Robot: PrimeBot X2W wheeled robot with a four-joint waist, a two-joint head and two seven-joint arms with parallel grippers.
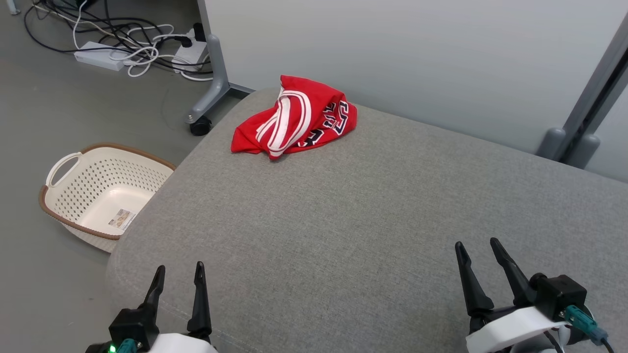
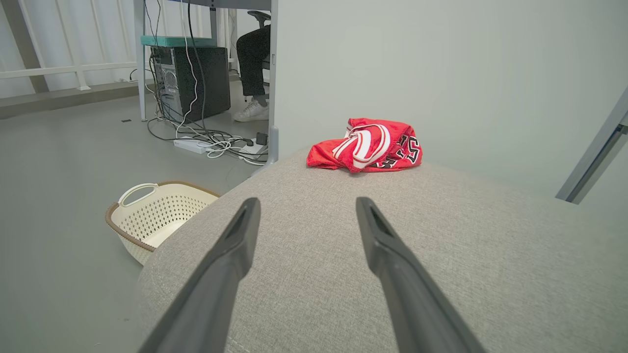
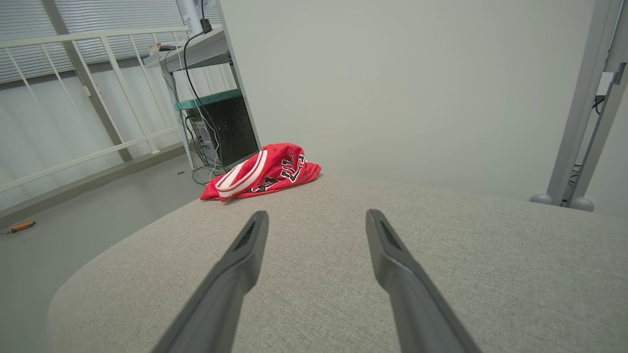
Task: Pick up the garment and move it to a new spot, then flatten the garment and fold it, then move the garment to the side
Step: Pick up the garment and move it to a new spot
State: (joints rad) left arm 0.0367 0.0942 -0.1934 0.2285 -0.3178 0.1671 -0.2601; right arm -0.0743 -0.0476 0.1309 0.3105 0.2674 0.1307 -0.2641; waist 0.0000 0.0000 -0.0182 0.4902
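left gripper (image 1: 180,265) was spread wide, empty, over the near edge of the grey woven-fabric cushion (image 1: 343,220) | right gripper (image 1: 476,242) likewise wide, empty | cream perforated plastic basket (image 1: 98,171) sat on floor, left | crumpled red white-striped garment (image 1: 294,117) lay at far edge, well apart

Light: bright, soft, even across all three views.
Source: brightest by the blinds (image 3: 29,49), upper left in the right wrist view.
Shadows: faint; a thin dark rim under the garment (image 1: 294,117).
Focus: sharp throughout.
Edges: wrist views stretch, the grey post (image 2: 593,152) leans hard.
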